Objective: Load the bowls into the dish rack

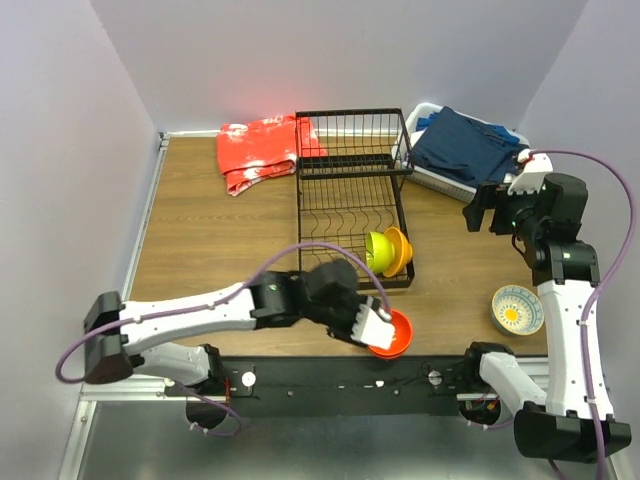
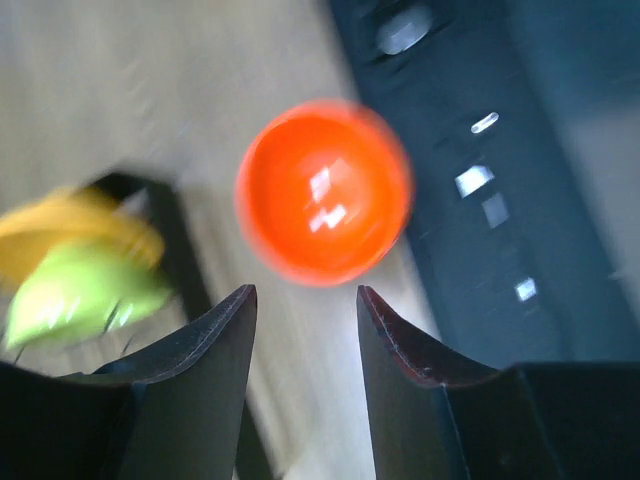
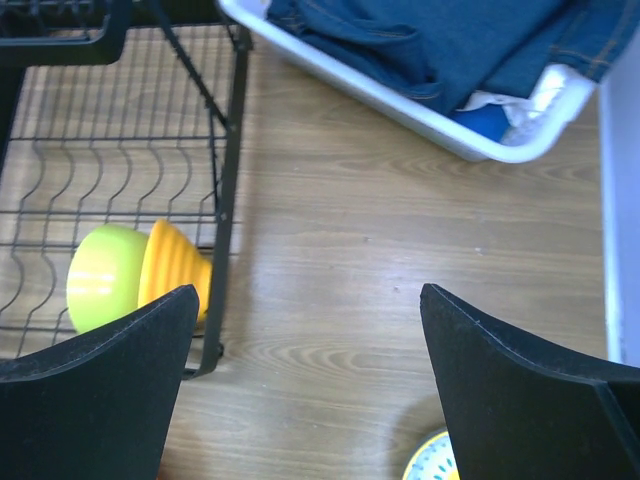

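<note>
The black wire dish rack [image 1: 350,200] stands mid-table. A lime green bowl [image 1: 378,250] and a yellow-orange bowl [image 1: 398,251] stand on edge in its front right corner; both show in the right wrist view [image 3: 100,275] [image 3: 178,268]. The red-orange bowl [image 1: 392,333] sits on the table near the front edge, blurred in the left wrist view [image 2: 323,190]. My left gripper [image 1: 378,322] is open and empty well above it. The white patterned bowl [image 1: 517,309] sits at the right. My right gripper [image 1: 483,214] is open, raised above the table.
A white plastic basket [image 1: 440,180] with blue cloth stands right of the rack. A red cloth [image 1: 262,150] lies at the back left of the rack. The black arm mounting rail [image 1: 330,380] runs along the front edge.
</note>
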{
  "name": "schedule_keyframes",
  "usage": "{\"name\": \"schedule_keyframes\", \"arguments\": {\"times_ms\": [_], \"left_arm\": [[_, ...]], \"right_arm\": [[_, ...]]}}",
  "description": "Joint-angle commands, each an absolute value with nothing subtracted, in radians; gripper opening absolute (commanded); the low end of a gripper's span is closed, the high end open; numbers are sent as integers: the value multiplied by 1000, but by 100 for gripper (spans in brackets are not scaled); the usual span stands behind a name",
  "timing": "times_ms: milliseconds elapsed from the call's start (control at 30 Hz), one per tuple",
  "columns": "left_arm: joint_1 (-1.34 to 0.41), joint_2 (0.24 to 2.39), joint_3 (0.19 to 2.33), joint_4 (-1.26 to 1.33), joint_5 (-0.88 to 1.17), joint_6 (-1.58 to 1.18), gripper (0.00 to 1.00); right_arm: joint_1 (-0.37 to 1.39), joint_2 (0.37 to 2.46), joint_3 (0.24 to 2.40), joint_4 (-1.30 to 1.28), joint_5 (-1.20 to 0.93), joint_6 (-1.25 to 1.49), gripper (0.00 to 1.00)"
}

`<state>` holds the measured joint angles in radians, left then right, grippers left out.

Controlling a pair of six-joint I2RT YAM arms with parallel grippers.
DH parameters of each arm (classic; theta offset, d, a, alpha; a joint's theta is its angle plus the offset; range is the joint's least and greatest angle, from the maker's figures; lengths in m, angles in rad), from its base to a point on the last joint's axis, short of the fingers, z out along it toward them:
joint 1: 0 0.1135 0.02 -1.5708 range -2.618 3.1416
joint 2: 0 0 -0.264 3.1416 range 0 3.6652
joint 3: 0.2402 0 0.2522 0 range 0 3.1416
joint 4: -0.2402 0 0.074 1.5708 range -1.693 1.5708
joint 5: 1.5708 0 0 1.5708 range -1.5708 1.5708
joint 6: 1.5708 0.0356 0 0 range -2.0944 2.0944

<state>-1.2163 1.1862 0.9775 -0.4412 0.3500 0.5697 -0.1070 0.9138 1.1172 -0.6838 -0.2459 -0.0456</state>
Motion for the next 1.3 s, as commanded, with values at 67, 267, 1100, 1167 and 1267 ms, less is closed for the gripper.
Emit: {"name": "schedule_keyframes", "arguments": {"times_ms": [67, 267, 1100, 1167, 1267], "left_arm": [[-1449, 1365, 1115, -445, 195, 349, 53], [-1591, 1491, 1166, -367, -52, 114, 48], [-1552, 1603, 1086, -235, -187, 57, 45], [-1536, 1608, 1078, -222, -173, 57, 45], [-1522, 1615, 1065, -210, -152, 48, 44]], "right_arm": [[-115, 907, 1172, -733, -115, -6, 100], [-115, 879, 1163, -693, -94, 58, 100], [-115, 808, 1080, -718, -133, 94, 100], [-117, 810, 1078, -712, -133, 95, 100], [-117, 815, 1072, -706, -133, 97, 100]]}}
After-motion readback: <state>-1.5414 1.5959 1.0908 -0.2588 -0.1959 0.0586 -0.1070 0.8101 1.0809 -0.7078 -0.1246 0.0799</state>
